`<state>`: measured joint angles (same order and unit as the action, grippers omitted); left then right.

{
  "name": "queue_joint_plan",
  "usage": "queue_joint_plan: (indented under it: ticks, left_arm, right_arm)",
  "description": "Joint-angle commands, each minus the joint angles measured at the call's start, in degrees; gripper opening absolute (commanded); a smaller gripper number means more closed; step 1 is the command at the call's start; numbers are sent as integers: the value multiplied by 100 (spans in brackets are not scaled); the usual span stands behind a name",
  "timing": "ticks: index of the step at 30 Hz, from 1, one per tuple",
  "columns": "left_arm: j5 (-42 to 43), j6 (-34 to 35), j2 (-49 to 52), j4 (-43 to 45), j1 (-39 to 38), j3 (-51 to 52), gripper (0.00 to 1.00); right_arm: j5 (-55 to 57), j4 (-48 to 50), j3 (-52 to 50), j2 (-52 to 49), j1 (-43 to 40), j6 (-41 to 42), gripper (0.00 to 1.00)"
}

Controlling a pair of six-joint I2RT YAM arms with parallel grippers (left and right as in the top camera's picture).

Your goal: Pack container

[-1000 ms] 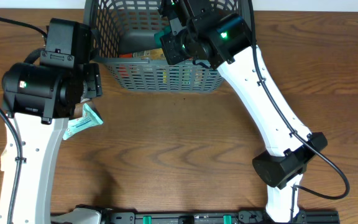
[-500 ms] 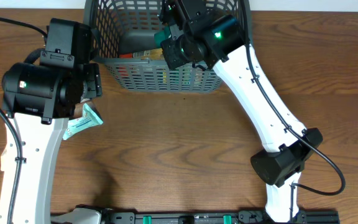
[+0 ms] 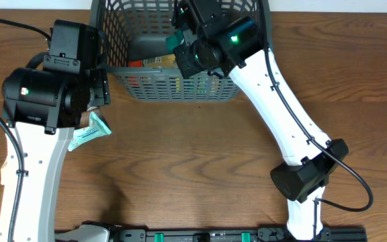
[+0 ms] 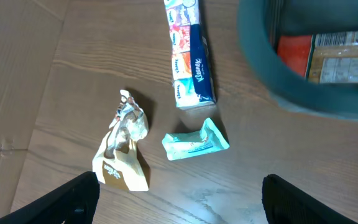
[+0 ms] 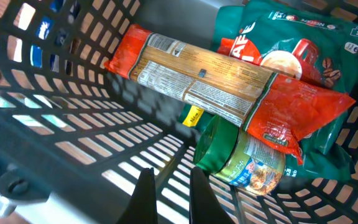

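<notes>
Container (image 3: 173, 85) at the far middle of the table (image 3: 193, 168), upright, mouth up, long axis left to right, far end cut off by the overhead frame. Shows slotted grey walls (image 5: 73, 124) and a solid floor. Holds a long orange packet (image 5: 229, 81) lying slantwise across a green coffee bag (image 5: 303, 37), with a green tub (image 5: 241, 155) on its side, tucked under the packet's near end. Something yellow under them, too hidden to name.

At the container's near wall: right gripper (image 5: 168, 186), fingers drawn close with only a slit between, gripping the near rim.

Left of the container, over bare table: left gripper (image 4: 179, 186), fingers spread wide, gripping nothing. Beneath it, three things apart from each other: a crumpled brown wrapper (image 4: 122, 149) to the left, a small teal packet (image 4: 196, 142) just beside it, and a tissue pack (image 4: 190, 53) farther off, long axis pointing away. Just right of the tissue pack, the container's rounded rim.
</notes>
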<state>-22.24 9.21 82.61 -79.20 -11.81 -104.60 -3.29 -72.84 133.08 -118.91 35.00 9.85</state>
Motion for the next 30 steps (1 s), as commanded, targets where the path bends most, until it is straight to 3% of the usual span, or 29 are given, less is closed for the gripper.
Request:
queue_joint_plan:
  ticks: [1, 22, 30]
  left_arm:
    - [15, 94, -26, -26, 28, -20, 84]
    - [15, 94, -26, -26, 28, -20, 84]
    - [15, 94, -26, -24, 28, -20, 84]
  right_arm:
    - [-236, -243, -72, -107, 297, -48, 1]
    - [-208, -389, -72, -87, 363, -52, 1]
    - [-214, -507, -72, -28, 195, -708, 1]
